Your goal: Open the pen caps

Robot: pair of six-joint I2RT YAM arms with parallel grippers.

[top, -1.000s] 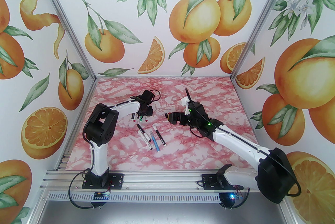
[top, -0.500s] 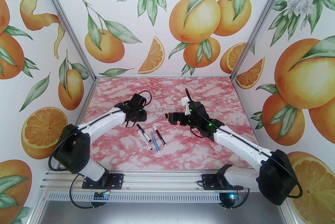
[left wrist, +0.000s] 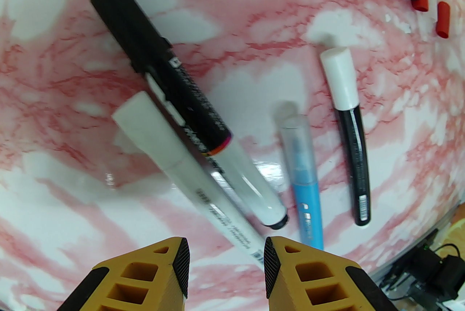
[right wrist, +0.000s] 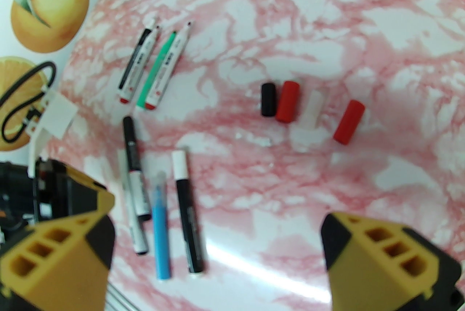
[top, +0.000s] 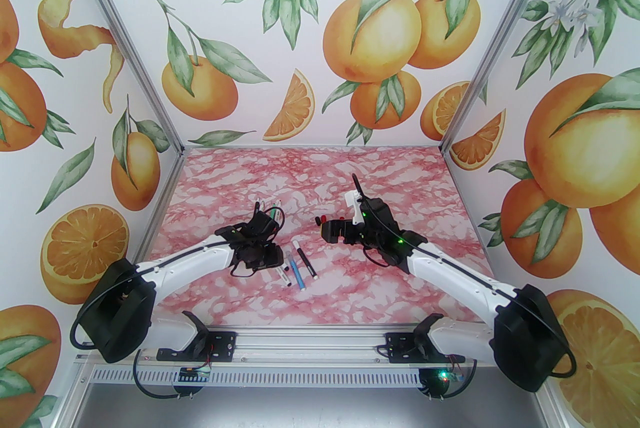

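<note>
**Operator:** Where are the pens with caps on, and which way do they point?

**Spotter:** Four lie side by side near the middle of the table (top: pixel 400 176), just under your left gripper (left wrist: pixel 227 258). They are a black-capped pen (left wrist: pixel 194 109), a white pen (left wrist: pixel 198 182) right against it, a blue pen (left wrist: pixel 308 200) and a black pen (left wrist: pixel 358 164) with a white cap (left wrist: pixel 339 75). Their long axes run near to far, leaning a little left, with the capped ends toward the back wall.

**Operator:** And my grippers?

**Spotter:** Your left jaws stand partly apart. The white pen's near end shows in the gap and is narrower than it. Your right gripper (right wrist: pixel 219 237) is spread wide, holds nothing and hangs over the table to the right of the pens.

**Operator:** What else is around?

**Spotter:** Four loose caps (right wrist: pixel 287 101) lie in a row to the right of the pens, roughly parallel to them. Four uncapped pens (right wrist: pixel 158 70) lie beyond your left wrist, tips toward the back wall.

**Operator:** Room to move?

**Spotter:** You have bare tabletop across the far half and out toward the right edge. The near edge sits close behind the pens' butt ends.
</note>
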